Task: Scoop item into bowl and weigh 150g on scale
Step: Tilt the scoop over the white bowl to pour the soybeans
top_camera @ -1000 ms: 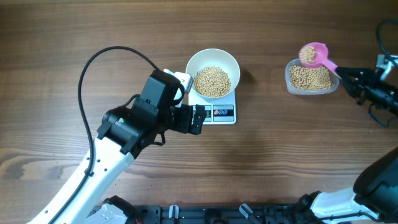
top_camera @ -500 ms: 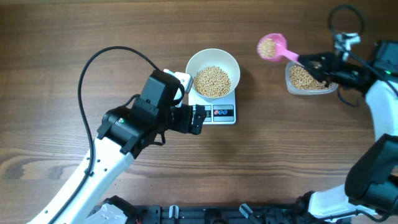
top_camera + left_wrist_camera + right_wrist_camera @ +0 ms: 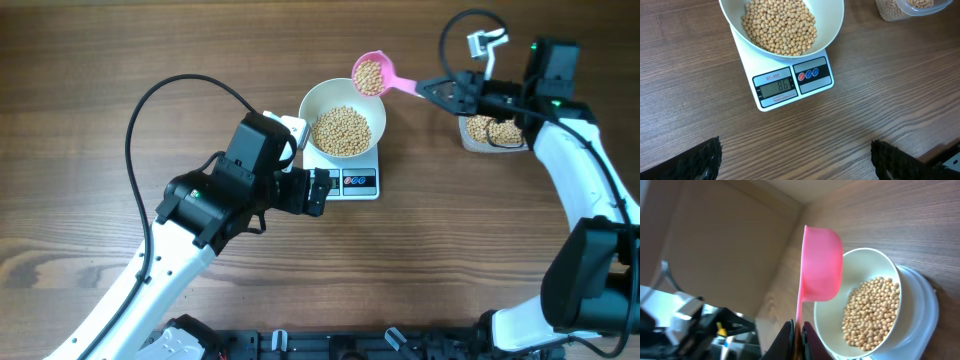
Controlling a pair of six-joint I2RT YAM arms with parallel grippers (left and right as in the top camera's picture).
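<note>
the right gripper [image 3: 446, 88], clenched on the pink scoop [image 3: 370, 74], has come from the tub [image 3: 467, 138] to the bowl [image 3: 308, 112] on the scale [image 3: 360, 183]. more beans [image 3: 343, 131] can tip in. the left gripper [image 3: 318, 192] stays spread wide.

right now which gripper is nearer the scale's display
Left. The left gripper hovers open well above the display; the right gripper, shut on the pink scoop, is beyond the white bowl.

Overhead and both wrists share bowl [image 3: 316, 103]
</note>
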